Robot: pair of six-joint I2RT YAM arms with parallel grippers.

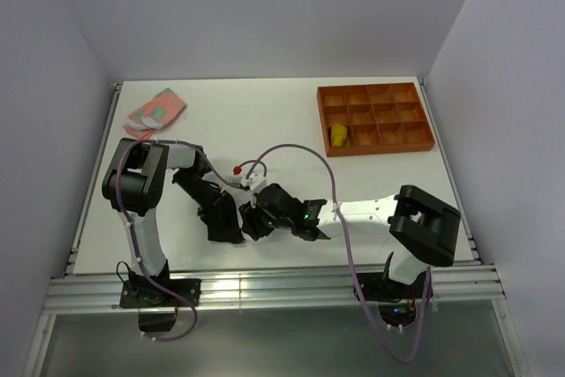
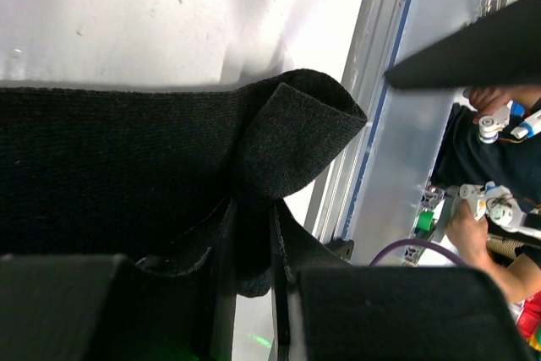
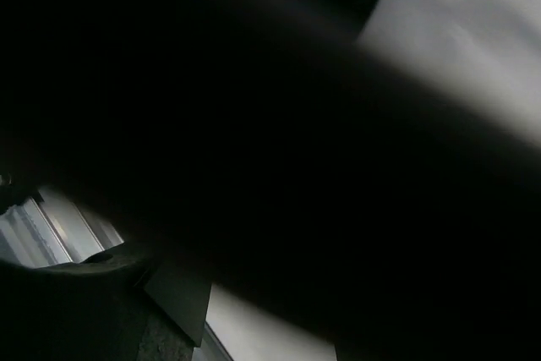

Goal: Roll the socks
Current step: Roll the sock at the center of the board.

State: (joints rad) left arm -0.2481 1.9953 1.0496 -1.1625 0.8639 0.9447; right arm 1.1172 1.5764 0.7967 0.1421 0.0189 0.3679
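The black sock lies near the table's front edge, its end folded into a loop. My left gripper is shut on a fold of this sock, with fabric pinched between the fingers. From above, the left gripper and the right gripper meet at the black sock. The right wrist view is almost wholly dark, so the right jaws' state does not show. The pink sock with green patches lies at the far left. The yellow sock sits in the orange tray.
The orange tray of square compartments stands at the back right. The table's front edge and its metal rail run just below both grippers. Grey walls close in the left, back and right sides.
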